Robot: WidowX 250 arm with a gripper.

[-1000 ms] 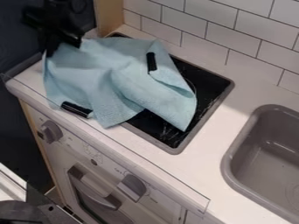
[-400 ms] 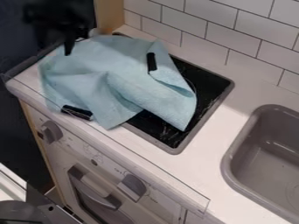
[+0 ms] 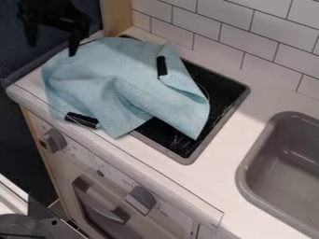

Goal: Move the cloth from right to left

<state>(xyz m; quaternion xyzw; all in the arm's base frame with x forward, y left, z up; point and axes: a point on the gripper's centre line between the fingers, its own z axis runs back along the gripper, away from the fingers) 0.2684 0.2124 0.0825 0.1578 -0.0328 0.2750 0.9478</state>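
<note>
The black gripper [image 3: 52, 43] hangs at the upper left, its two fingers spread wide with nothing between them. Its right fingertip is close to the cloth's upper left edge; whether they touch I cannot tell. The light blue cloth [image 3: 118, 84] lies rumpled over the left part of the black stovetop [image 3: 218, 88] and the counter's left end. One corner points toward the stovetop's front right, and black strips show at the cloth's front edge and near its right side.
A grey sink [image 3: 249, 172] is set into the white counter [image 3: 187, 179] on the right. White tiles [image 3: 249, 44] and a wooden post [image 3: 117, 18] stand behind. Along the counter's front runs a clear guard, above the oven knobs [image 3: 141, 200].
The gripper has let go of the cloth, opened and shifted slightly up and left. Where it was held, the cloth's left part has dropped and settled flatter.
</note>
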